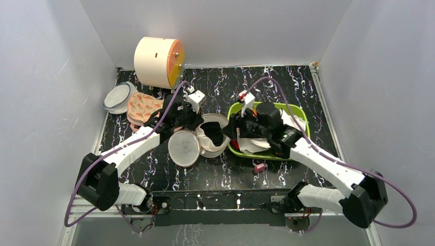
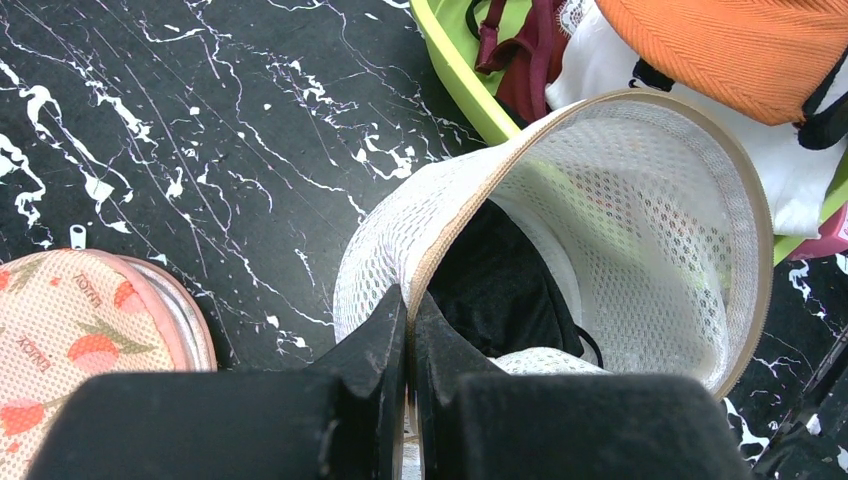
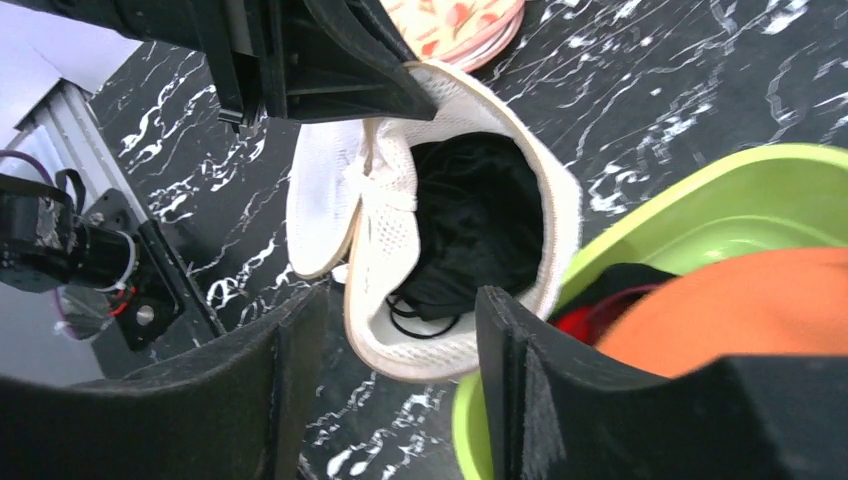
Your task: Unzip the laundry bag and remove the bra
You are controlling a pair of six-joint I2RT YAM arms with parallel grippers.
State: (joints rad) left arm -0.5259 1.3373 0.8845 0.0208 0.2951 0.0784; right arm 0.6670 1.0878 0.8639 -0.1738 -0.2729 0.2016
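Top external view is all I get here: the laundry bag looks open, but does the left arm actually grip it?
Observer: Yes. The left fingers are pinched shut on the beige rim of the laundry bag.
Operator: Is the bra out?
Observer: No, the black bra still lies in the open laundry bag.
Operator: And the right fingers?
Observer: The right fingers stand apart, with nothing between them.
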